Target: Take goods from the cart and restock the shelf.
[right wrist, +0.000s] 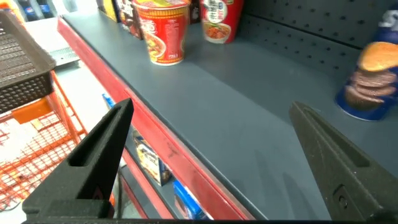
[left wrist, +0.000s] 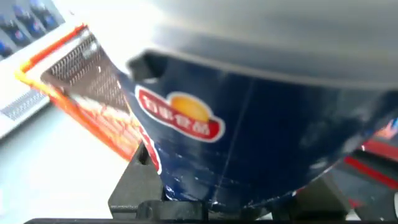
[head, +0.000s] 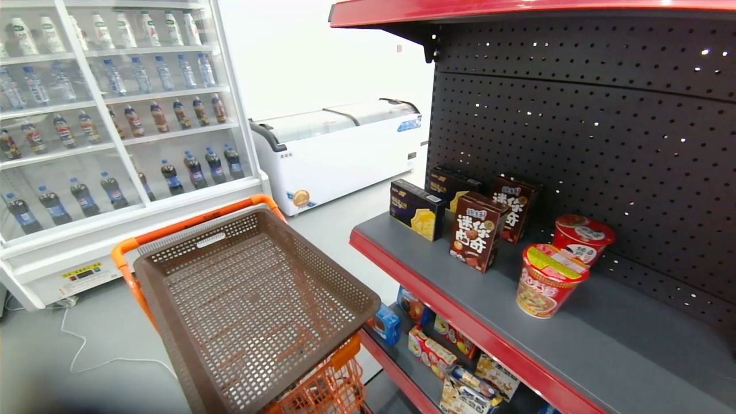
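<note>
Dark blue cylindrical snack can [left wrist: 249, 137] was clamped in left gripper [left wrist: 230, 202], near the orange wire cart [head: 190, 221]. Right gripper [right wrist: 211, 109] gaped wide over the grey shelf board [head: 621, 345]. Shelf held two red noodle cups [head: 549, 279], two brown boxes [head: 477, 238] and two dark boxes [head: 417, 208]. One brown plastic basket [head: 247, 299] sat on the cart.

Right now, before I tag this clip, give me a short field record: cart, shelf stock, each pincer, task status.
cart: orange cart carrying a brown basket
shelf: grey shelf board holding four snack boxes and two cup noodles
left pincer: shut on a dark blue snack container, with the cart behind it
right pincer: open over a bare stretch of shelf board, with a blue canister standing beyond
status: held container not yet on the shelf
</note>
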Robot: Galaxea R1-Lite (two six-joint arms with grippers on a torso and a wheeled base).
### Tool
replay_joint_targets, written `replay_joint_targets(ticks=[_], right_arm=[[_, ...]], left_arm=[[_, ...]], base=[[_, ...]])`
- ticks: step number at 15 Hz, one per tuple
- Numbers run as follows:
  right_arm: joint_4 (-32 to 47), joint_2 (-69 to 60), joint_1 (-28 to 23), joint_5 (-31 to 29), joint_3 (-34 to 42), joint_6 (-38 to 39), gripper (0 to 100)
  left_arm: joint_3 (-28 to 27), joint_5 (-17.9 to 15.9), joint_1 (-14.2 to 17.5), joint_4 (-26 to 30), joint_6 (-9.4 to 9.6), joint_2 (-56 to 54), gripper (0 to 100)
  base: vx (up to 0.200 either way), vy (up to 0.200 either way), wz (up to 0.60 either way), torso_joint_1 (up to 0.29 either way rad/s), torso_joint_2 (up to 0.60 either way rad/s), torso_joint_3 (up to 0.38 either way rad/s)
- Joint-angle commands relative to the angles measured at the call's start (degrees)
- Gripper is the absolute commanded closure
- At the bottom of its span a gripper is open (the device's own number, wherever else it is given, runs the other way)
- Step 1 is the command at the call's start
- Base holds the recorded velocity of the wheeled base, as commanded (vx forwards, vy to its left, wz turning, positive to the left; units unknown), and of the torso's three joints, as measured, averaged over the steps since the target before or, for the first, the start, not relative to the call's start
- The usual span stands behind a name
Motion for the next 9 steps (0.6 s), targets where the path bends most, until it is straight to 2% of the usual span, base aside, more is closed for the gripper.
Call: replay_joint_targets(ticks=[1, 9], right_arm=[[0.0, 0.1, 0.0, 0.0, 0.0, 0.0, 0], [0.0, 0.0, 0.0, 0.0, 0.0, 0.0, 0]], left_arm=[[-0.1, 0.2, 0.5, 0.1, -0.23, -2.1, 100], [0.1, 0.3, 0.6, 0.3, -0.32, -2.8, 100]], base=[[0.000, 0.000, -0.60, -0.017, -0.01, 0.002], [0.000, 0.000, -0.60, 0.005, 0.01, 0.005]])
